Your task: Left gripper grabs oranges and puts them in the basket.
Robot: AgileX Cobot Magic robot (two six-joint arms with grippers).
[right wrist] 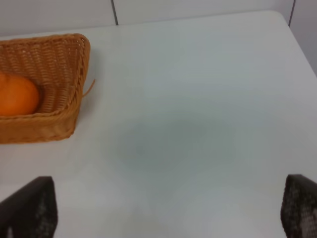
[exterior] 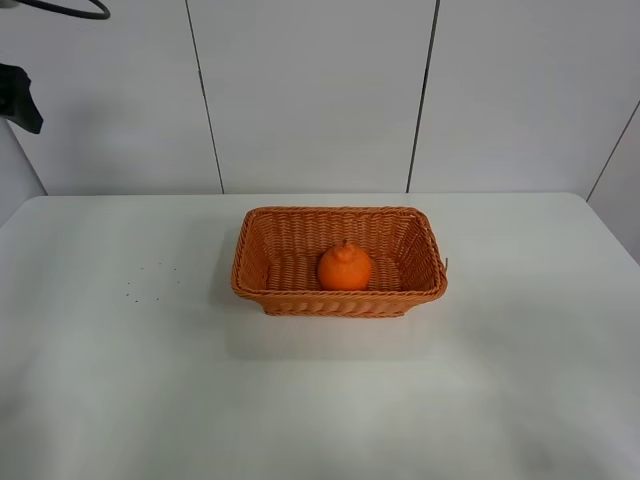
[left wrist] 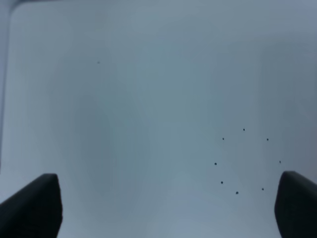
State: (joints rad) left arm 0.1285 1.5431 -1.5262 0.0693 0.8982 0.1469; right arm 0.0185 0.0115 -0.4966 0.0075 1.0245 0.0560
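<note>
The orange [exterior: 344, 267] lies inside the wicker basket [exterior: 262, 252], near its front wall, at the middle of the white table. It also shows in the right wrist view [right wrist: 16, 94] inside the basket [right wrist: 59, 64]. My left gripper [left wrist: 168, 206] is open and empty over bare table with small dark specks; only its two fingertips [left wrist: 34, 203] show. My right gripper [right wrist: 171, 213] is open and empty, to the right of the basket. Neither gripper shows in the exterior view.
A few dark specks [exterior: 150, 280] mark the white table [exterior: 520, 380] left of the basket. A black part of the left arm [exterior: 18, 95] shows at the upper left edge. A panelled white wall stands behind the table.
</note>
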